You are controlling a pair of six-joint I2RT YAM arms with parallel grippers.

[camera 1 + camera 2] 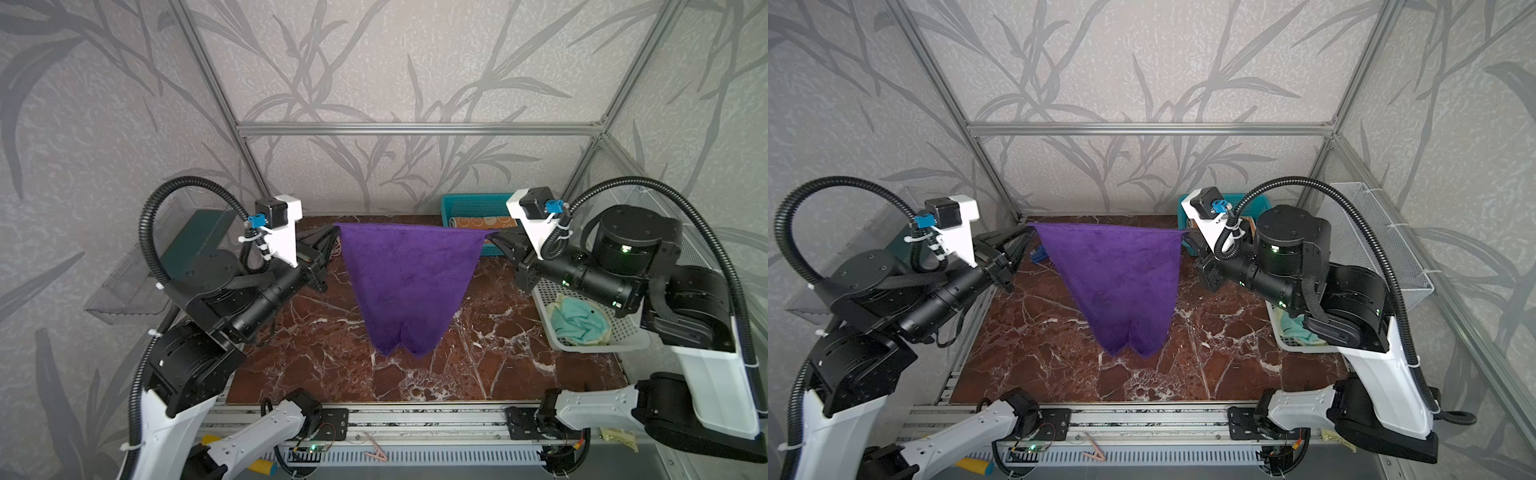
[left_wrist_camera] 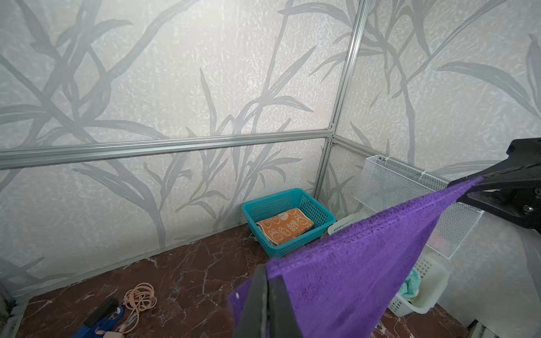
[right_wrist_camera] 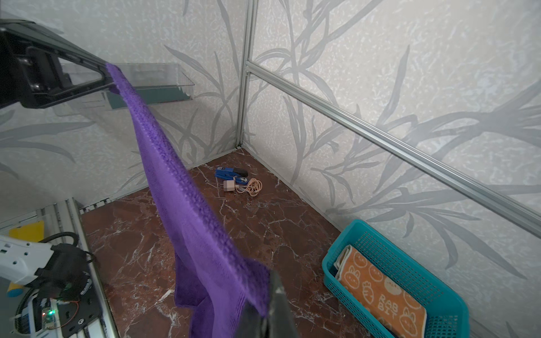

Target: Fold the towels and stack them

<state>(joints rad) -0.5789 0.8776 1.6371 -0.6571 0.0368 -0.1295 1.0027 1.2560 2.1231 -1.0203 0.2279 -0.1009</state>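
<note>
Marble tabletop (image 1: 478, 365), one purple towel (image 1: 409, 286) hanging, left gripper (image 1: 336, 234) and right gripper (image 1: 496, 239) jaws clamped on two corners

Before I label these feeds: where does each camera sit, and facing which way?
Top views: high in front, looking down and back; both arms, left gripper and right gripper shut on the purple towel.
Left wrist: behind its own fingers, facing the right gripper and teal basket.
Right wrist: behind its own fingers, facing the left gripper.
Shared: the purple towel.
</note>
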